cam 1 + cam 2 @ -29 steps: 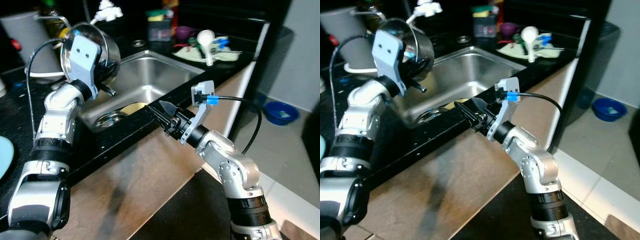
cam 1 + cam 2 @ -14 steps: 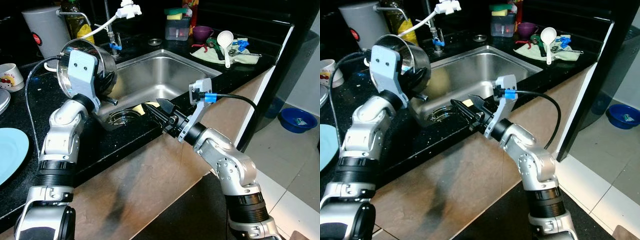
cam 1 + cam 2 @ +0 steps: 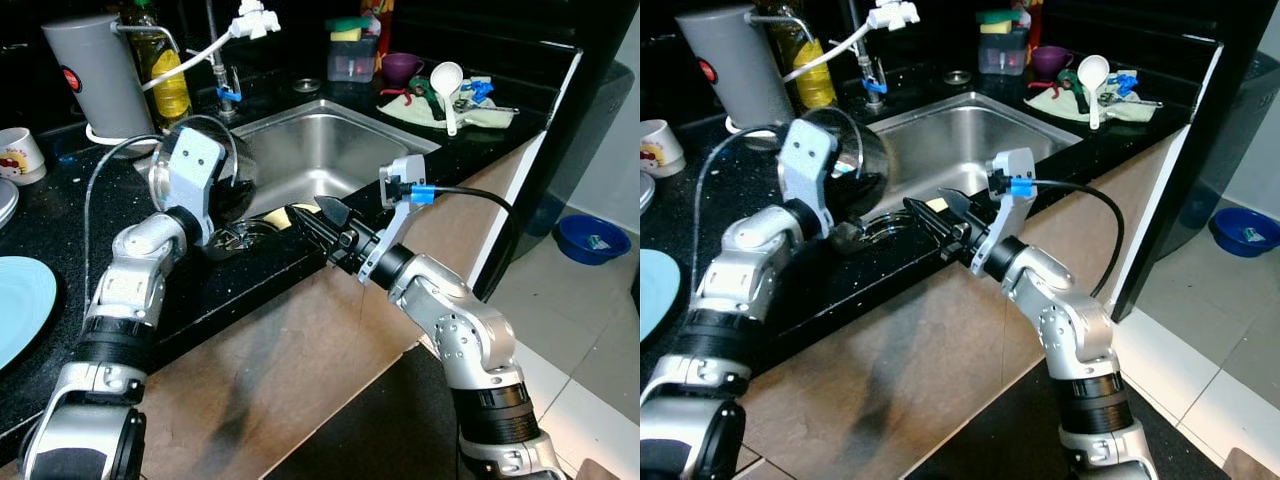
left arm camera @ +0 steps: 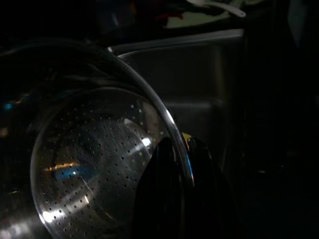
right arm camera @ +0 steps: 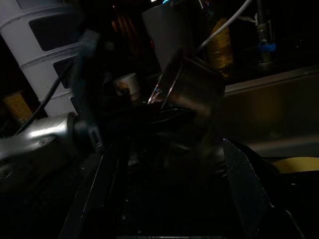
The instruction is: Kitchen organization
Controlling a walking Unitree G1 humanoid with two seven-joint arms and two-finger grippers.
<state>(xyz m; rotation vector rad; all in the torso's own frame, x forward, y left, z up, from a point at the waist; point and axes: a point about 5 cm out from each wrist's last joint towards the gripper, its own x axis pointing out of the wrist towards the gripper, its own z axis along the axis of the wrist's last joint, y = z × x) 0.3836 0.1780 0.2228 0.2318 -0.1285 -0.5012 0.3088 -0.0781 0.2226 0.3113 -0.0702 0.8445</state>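
Presently: left gripper point(image 4: 174, 199) pinching colander point(image 4: 94, 164) rim, lower level into sink point(image 3: 330, 150); right gripper point(image 3: 318, 222) spread, empty.

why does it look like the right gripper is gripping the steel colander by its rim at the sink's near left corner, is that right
Not quite: the left gripper grips the steel colander by its rim at the sink's near left corner, as the left wrist view shows. The right gripper hangs open over the sink's front edge.

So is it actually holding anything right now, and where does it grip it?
Yes: the left tool pinches the rim of a perforated steel colander over the sink. The right tool is open and holds nothing.
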